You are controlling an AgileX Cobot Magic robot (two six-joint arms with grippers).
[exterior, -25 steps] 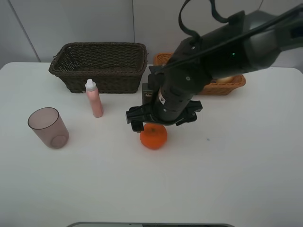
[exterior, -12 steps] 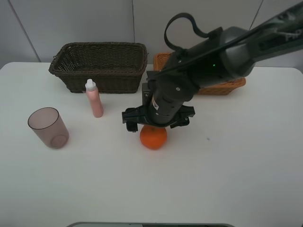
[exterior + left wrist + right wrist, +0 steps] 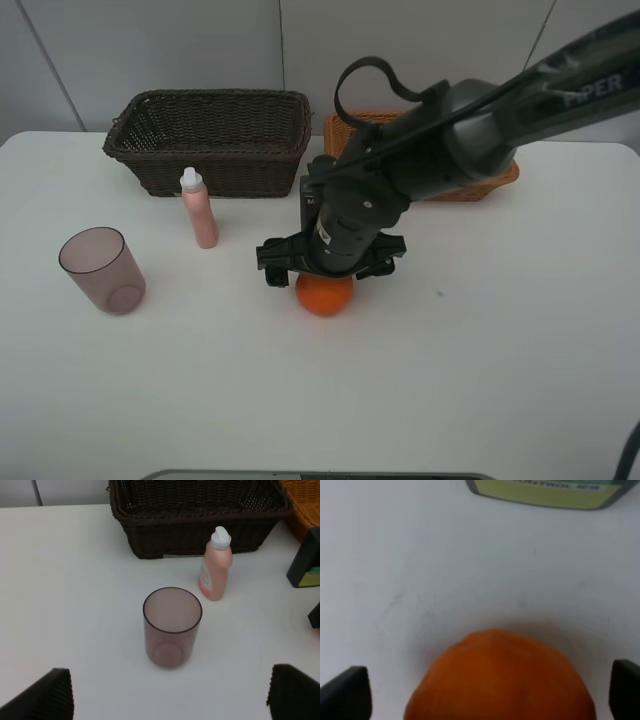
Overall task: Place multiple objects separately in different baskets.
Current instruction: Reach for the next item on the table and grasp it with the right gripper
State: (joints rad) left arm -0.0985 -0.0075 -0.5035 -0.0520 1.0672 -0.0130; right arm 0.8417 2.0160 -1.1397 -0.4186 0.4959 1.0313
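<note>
Exterior high: dark brown basket [image 3: 210,140] back left, orange-tan basket [image 3: 490,180] back right. Low at centre, right gripper [image 3: 328,272], jaws wide apart. On left gripper [image 3: 170,700] jaws apart too, facing cup [image 3: 100,270]. Upright pink bottle [image 3: 199,210] before dark brown basket. Smallest, orange [image 3: 322,297], sits between right gripper's jaws.

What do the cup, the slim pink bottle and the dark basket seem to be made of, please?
The cup is probably plastic, translucent pinkish, smooth; its base shows through the wall. The slim pink bottle looks like opaque plastic with a white cap. The dark basket is woven wicker, with visible strands and gaps.
</note>
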